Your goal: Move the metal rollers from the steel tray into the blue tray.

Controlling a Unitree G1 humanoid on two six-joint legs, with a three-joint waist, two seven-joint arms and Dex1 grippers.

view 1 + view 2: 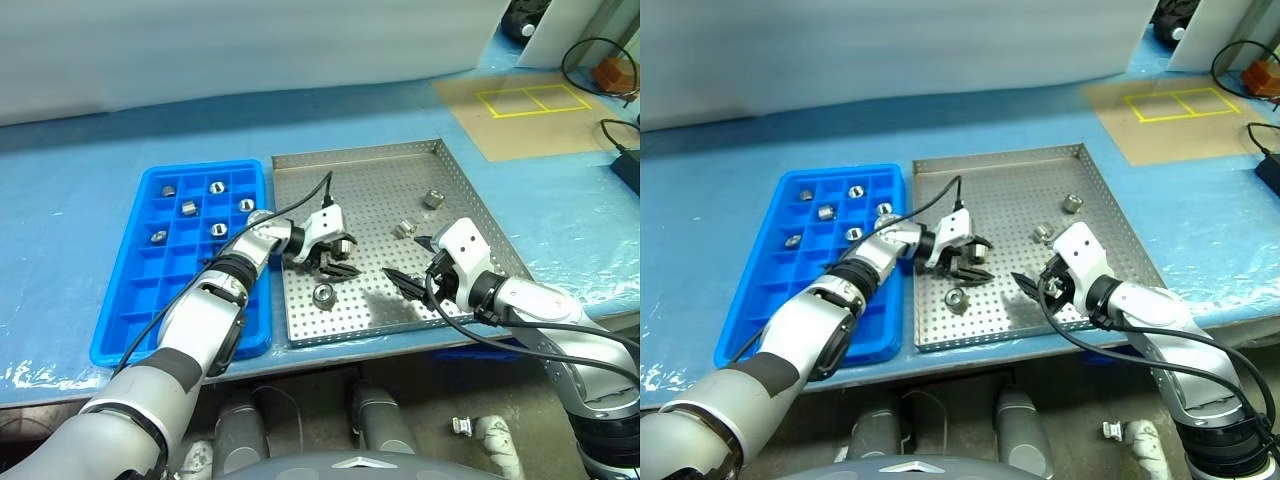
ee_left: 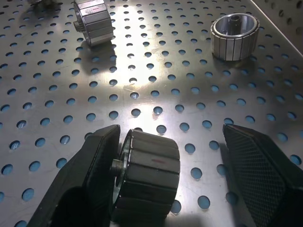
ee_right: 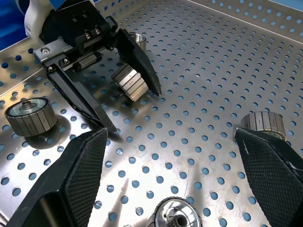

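The steel tray (image 1: 463,186) holds several metal rollers. One roller (image 2: 147,175) lies on its side on the perforated floor between the open fingers of my left gripper (image 1: 345,258), touching one finger (image 2: 90,179) and apart from the other. Another roller (image 1: 324,295) stands just in front of that gripper. Two more rollers (image 1: 405,228) (image 1: 433,198) lie toward the tray's right side. My right gripper (image 3: 171,135) hovers open over the tray's front right part, facing the left gripper, with nothing between its fingers. The blue tray (image 1: 125,310) on the left holds several rollers (image 1: 214,186) in its far compartments.
The trays sit side by side on a blue-covered table. A cardboard sheet with yellow tape squares (image 1: 530,100) and black cables (image 1: 612,135) lie at the far right. A cable runs from the left gripper back across the blue tray.
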